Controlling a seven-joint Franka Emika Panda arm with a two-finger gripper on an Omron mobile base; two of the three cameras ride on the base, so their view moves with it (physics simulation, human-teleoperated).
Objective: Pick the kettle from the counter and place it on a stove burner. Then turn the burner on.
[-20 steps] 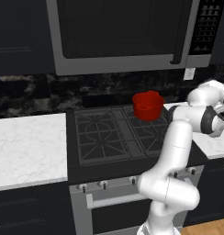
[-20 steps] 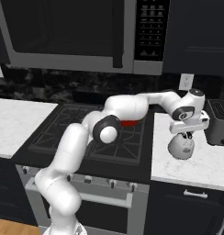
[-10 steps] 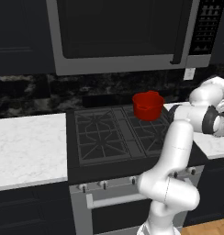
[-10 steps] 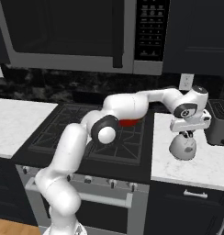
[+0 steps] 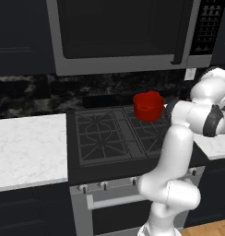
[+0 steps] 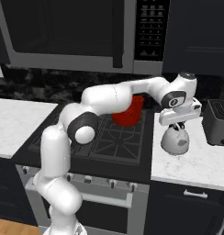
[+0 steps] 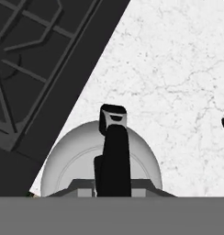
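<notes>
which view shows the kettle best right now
The right base view: the kettle shows whole just above the counter, directly under the gripper. The hand view shows only its top and dark handle, cropped at the bottom. In the left base view the arm hides it.

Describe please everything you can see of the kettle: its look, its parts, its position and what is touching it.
The kettle is small, squat and rounded, pale grey-white, with a dark handle arching over its top. It hangs upright just above the white marble counter, close to the cooktop's right edge, left of a dark toaster. The gripper is directly above it at the handle, the fingers closed on it.
</notes>
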